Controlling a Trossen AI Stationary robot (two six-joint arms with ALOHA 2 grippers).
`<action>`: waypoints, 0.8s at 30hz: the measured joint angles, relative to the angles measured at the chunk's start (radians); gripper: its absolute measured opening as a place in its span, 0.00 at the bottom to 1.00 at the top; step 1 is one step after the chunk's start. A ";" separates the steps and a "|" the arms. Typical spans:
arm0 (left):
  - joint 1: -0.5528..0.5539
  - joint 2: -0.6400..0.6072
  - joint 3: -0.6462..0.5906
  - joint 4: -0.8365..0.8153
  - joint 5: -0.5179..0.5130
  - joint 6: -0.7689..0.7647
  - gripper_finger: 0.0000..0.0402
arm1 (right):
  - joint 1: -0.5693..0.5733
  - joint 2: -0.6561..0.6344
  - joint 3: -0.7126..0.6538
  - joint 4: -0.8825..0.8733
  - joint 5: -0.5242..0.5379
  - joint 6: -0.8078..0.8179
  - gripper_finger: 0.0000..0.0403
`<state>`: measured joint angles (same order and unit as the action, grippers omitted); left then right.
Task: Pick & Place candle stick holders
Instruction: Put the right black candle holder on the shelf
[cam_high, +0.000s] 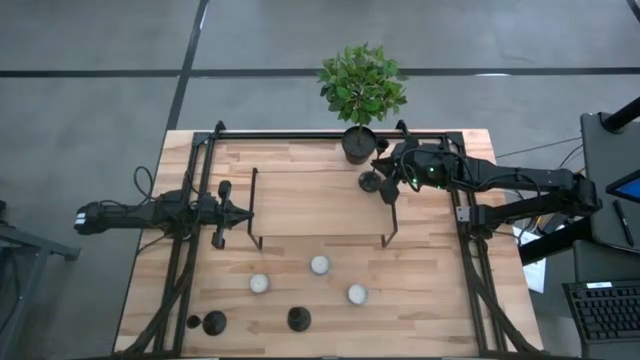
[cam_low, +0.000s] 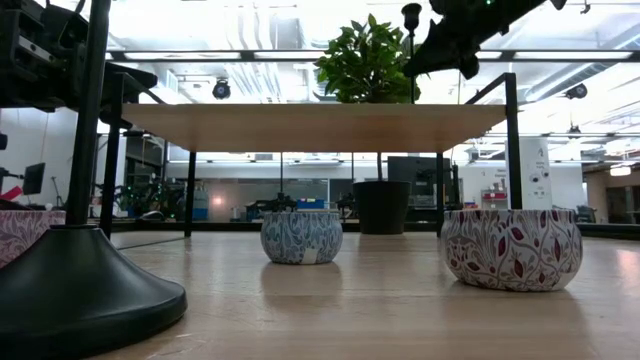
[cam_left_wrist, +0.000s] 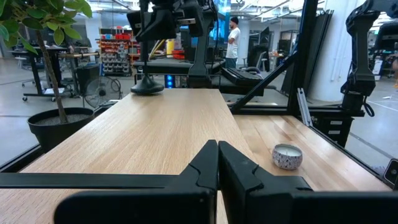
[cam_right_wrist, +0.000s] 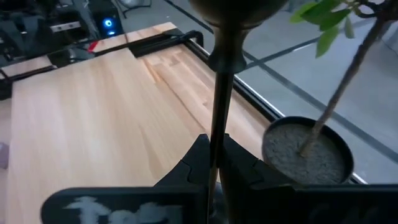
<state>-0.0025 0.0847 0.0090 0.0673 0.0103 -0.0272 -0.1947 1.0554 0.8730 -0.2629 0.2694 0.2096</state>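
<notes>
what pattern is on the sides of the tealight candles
White with a dark leaf print on the tealight candles, shown best in the low view.

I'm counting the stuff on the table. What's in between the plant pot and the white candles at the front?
In the high view, the raised wooden shelf lies between the plant pot and the white candles.

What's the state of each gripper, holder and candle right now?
right gripper: shut on the stem of a candle stick holder, on the raised shelf beside the plant pot
left gripper: shut, empty, at the shelf's left edge
two other candle stick holders: on the table's front edge, not held
three tealight candles: unlit, on the table
</notes>
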 joint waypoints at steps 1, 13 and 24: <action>0.000 0.000 0.000 0.000 0.000 0.000 0.02 | 0.000 0.000 0.000 0.000 0.001 0.000 0.03; 0.000 0.000 0.000 0.000 0.000 0.000 0.02 | 0.002 0.000 -0.001 -0.045 0.018 0.000 0.03; 0.000 0.000 0.000 -0.001 0.000 0.000 0.02 | 0.002 0.003 -0.006 -0.061 0.018 0.038 0.13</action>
<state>-0.0025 0.0849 0.0091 0.0666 0.0105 -0.0273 -0.1925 1.0580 0.8669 -0.3236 0.2874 0.2476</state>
